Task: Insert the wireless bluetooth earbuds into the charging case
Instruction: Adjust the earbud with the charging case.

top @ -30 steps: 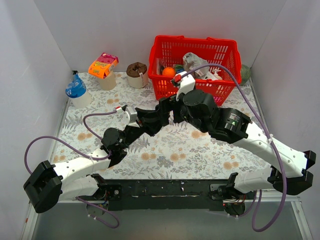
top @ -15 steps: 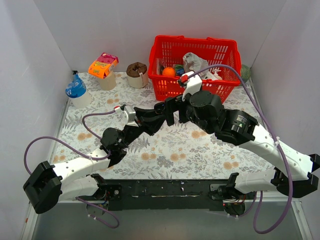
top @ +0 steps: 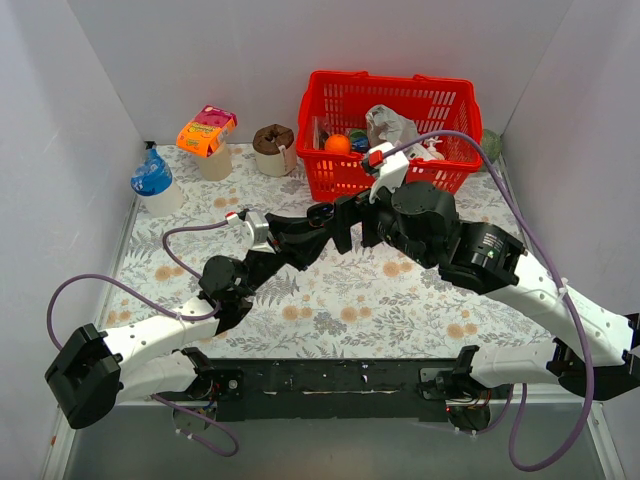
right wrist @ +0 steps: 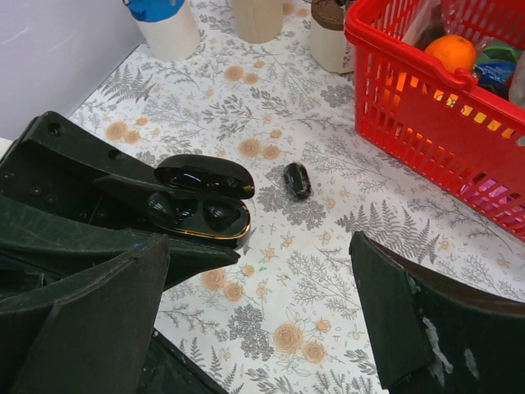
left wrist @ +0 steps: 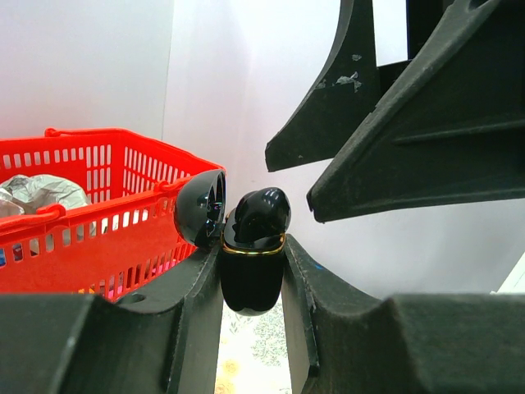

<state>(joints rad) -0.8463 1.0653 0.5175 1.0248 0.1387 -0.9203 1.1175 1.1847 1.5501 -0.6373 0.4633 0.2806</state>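
Left gripper (left wrist: 252,246) jaws are clamped hard on the charging case (left wrist: 252,275) - body pinched between both fingers, lid (left wrist: 201,208) hinged open off to one side, the case held up off the table (right wrist: 328,279). Right gripper (right wrist: 258,271) jaws are spread as wide as they go, with nothing in them.

One loose earbud (right wrist: 297,180) lies flat on the table, ahead of and below the right fingertips, roughly on the jaws' centreline and short of the red basket (right wrist: 426,107). The case sits just inside the right gripper's left finger, close to it.

Not sure about the wells. They read dark, and something rounded pokes above the gold rim between the left jaws, possibly a bud already seated.

Suggested approach:
- Narrow the right jaws before descending. At full spread a part this small will likely get flicked.
- Back off from the case first, then drop straight down onto the bud.
- Pinch across the bud's body and leave the stem free.
- Left arm holds the case level, wells up, with no change in grip.
- Line the stem up with the empty well, lower slowly, and release only once it is seated.
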